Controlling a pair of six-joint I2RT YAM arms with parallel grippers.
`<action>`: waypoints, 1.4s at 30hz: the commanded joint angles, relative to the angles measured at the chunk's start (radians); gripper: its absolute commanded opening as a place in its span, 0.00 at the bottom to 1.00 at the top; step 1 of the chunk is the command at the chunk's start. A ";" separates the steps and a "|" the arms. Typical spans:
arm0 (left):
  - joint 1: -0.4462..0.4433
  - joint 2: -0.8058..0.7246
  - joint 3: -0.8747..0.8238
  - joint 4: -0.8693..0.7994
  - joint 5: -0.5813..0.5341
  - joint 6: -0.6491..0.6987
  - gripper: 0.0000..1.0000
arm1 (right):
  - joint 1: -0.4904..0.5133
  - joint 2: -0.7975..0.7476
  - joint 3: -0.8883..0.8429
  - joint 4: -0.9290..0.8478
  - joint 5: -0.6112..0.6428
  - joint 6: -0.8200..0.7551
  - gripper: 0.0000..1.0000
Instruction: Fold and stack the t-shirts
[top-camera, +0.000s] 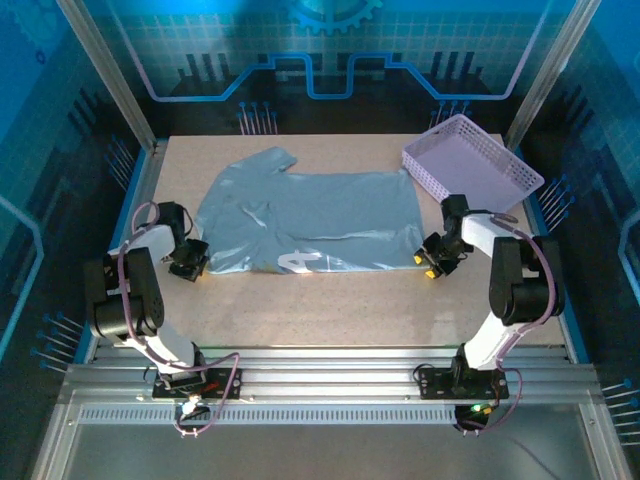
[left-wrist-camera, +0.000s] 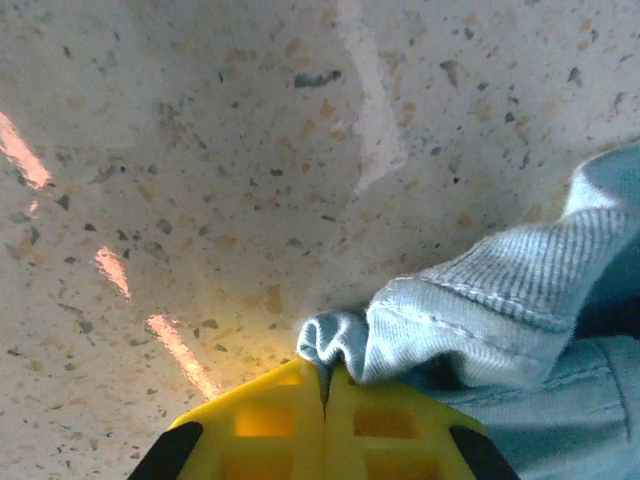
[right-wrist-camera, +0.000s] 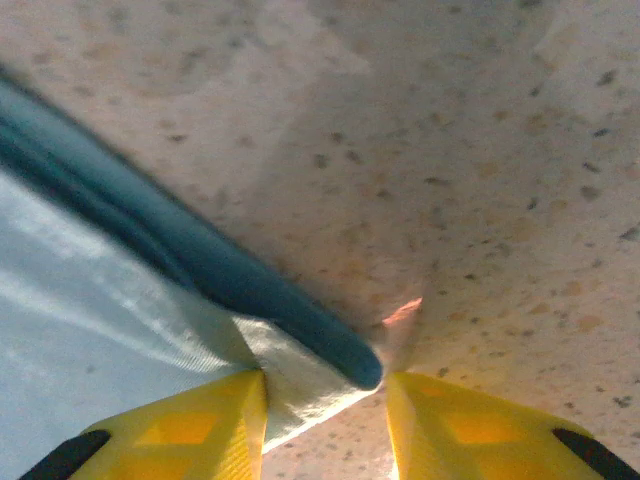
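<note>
On the speckled table (top-camera: 330, 300), one pale grey-blue t-shirt (top-camera: 310, 225) is lying spread out almost flat and sideways. Its sleeve is pointing to the far left and a patch of white print is showing at its near edge. A lavender basket (top-camera: 470, 165) is sitting at the far right corner of the table, just beside the shirt's far right corner.

The two arms are reaching to the shirt's two near corners. At the near left corner, the left tool (top-camera: 188, 262) is pressing its yellow fingers together on a small bunch of stitched, ribbed edge. In the left wrist view the cloth is puckering right at the fingertips. At the near right corner, the right tool (top-camera: 435, 262) is holding its fingers apart. In the right wrist view the corner of the cloth is lying between them on the table, touching the left finger and not yet pinched.

The step in hand appears to be taking hold of the near edge to pull the shirt nearer, with only the left side secured. The next move is probably calling for the right tool to come together on its corner. After that, both arms would be pulling evenly and adjusting the near edge on the table, keeping the thin fabric taut so it is not sagging or slipping free.
</note>
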 joint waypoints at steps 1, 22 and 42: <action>0.007 0.017 0.034 -0.019 -0.031 0.022 0.00 | 0.011 0.027 0.030 -0.038 0.046 0.031 0.39; 0.019 -0.172 0.014 -0.282 -0.225 0.013 0.00 | 0.065 -0.127 0.007 -0.310 0.220 0.018 0.00; -0.001 -0.294 -0.036 -0.381 -0.294 -0.135 0.42 | 0.100 -0.311 -0.109 -0.447 0.263 0.055 0.48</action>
